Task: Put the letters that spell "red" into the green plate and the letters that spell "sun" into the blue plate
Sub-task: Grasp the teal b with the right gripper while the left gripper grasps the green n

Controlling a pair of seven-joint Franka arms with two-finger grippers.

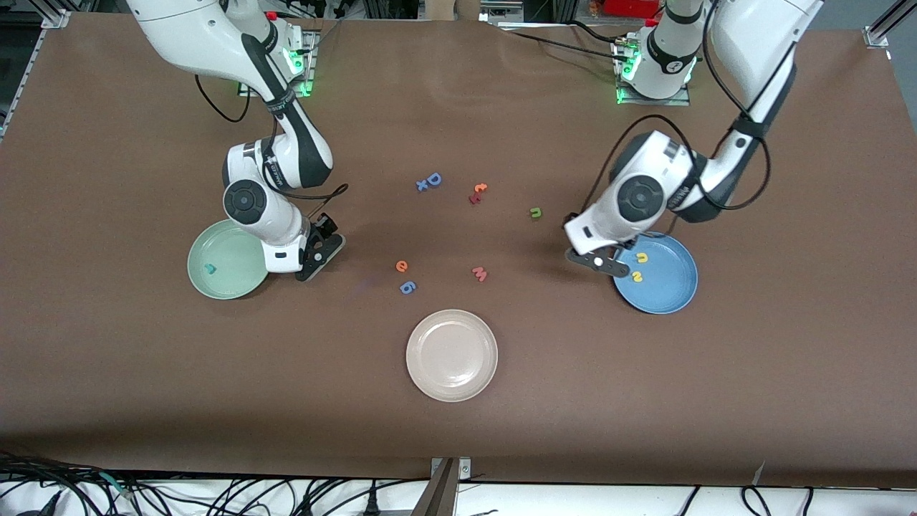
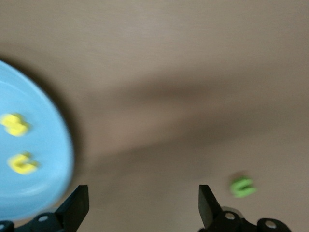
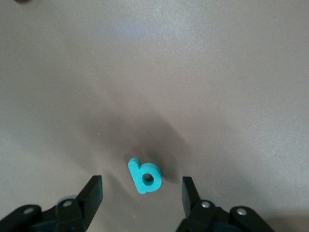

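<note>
**Both grippers spread, one teal letter hidden from the high camera**

The teal "d" shows only in the right wrist view. It lies flat on bare brown surface between the parted fingers of the right gripper, touching neither. In the front view the gripper body covers it. The left wrist view is smeared, so the two yellow letters and the olive "n" are blobs there. A small teal letter in the green plate is too tiny to read.

The right arm bends down sharply, its gripper low beside the green plate's rim, on the side toward the surface's middle. The left arm folds the same way. The left gripper, fingers wide and holding nothing, hangs over the blue plate at its rim.

The green plate sits toward the right arm's end, and the blue plate, with both yellow letters in it, toward the left arm's end. The olive "n" lies on the surface near the blue plate, farther from the front camera. The orange "e", a blue "g" and a pink "w" lie mid-surface. A cream plate sits nearer the front edge. Cables run along that edge.
</note>
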